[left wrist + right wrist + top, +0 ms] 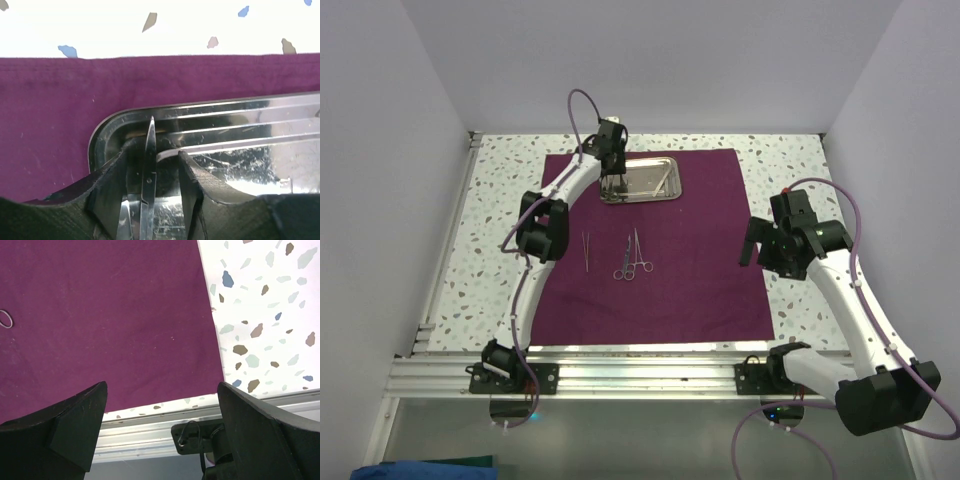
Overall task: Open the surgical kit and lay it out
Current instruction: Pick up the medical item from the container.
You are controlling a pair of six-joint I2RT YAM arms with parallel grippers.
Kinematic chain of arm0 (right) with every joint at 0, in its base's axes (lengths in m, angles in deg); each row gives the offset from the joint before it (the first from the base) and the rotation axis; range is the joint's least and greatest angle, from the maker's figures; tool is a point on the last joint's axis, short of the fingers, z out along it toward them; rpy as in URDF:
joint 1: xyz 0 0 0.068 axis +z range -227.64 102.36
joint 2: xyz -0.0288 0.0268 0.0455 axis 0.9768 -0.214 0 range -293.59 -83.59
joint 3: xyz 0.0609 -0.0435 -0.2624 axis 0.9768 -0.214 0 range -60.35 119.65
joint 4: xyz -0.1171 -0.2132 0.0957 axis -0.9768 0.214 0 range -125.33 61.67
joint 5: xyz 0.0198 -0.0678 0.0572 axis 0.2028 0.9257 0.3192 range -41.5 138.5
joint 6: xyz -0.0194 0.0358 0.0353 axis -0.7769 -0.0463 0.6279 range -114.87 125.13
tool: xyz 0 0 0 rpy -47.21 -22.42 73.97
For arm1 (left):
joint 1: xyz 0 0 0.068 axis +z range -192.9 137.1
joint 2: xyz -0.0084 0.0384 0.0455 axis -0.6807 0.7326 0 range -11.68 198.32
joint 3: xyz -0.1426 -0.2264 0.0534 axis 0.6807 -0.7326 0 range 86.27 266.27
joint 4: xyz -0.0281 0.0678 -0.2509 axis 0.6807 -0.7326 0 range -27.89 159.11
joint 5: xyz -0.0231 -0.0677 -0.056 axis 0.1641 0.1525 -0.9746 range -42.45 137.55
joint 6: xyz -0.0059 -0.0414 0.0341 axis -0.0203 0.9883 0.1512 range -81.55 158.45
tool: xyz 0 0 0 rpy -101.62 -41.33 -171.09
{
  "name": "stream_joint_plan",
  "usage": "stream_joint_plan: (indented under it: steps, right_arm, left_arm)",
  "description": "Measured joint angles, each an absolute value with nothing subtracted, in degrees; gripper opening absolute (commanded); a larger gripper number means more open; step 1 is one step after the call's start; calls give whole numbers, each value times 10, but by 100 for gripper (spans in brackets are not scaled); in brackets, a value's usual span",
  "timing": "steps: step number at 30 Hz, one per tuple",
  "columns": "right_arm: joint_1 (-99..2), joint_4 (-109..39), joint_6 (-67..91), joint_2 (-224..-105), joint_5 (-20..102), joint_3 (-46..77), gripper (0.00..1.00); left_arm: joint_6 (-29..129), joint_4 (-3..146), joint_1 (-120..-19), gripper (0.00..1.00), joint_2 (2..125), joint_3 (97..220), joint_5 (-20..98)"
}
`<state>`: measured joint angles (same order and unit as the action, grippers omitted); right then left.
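Observation:
The plum cloth wrap [700, 260] lies spread flat on the table. The shiny steel tray [660, 163] sits at its far middle. My left gripper [611, 185] reaches down into the tray's left end. In the left wrist view, its fingers [107, 190] stand apart on either side of a pair of thin scissors [148, 170] in the tray [240, 120], with a gap on each side. Tweezers [586, 250] and two ring-handled instruments [623, 258] lie on the cloth's middle. My right gripper [760, 255] hovers wide open over the cloth's right edge [100, 315], holding nothing.
The speckled tabletop [260, 315] shows to the right of the cloth. An aluminium rail [150, 435] runs along the near edge, carrying the arm bases [510, 375]. White walls close in the table on the left, right and back.

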<state>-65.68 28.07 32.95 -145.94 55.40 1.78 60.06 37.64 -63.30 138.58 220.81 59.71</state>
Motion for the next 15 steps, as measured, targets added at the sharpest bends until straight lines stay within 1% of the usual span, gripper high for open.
stream_joint_plan:
  steps: [2, 5, 6, 8, 9, 12, 14, 15]
  right_arm:
    - [-657, 280, 329, -1466, 554, 18, 96]
    - [-657, 279, 329, -1475, 554, 18, 96]
    - [-657, 279, 329, -1478, 554, 18, 96]
    - [-657, 276, 329, -1483, 554, 18, 96]
    - [-657, 276, 329, -1485, 554, 18, 96]
    - [-657, 272, 329, -1492, 554, 19, 96]
    - [-657, 269, 329, -1495, 554, 19, 96]
    - [-657, 268, 329, -1496, 554, 19, 96]
  left_arm:
    - [600, 382, -629, 46, 1390, 2212, 597]
    - [599, 385, -626, 40, 1395, 2219, 597]
    - [599, 385, -625, 34, 1396, 2220, 598]
    - [597, 385, -624, 26, 1400, 2224, 602]
    - [594, 384, -623, 18, 1401, 2225, 604]
    - [589, 384, -620, 9, 1402, 2226, 608]
    - [589, 383, -619, 6, 1402, 2226, 607]
    - [589, 383, -619, 0, 1402, 2226, 608]
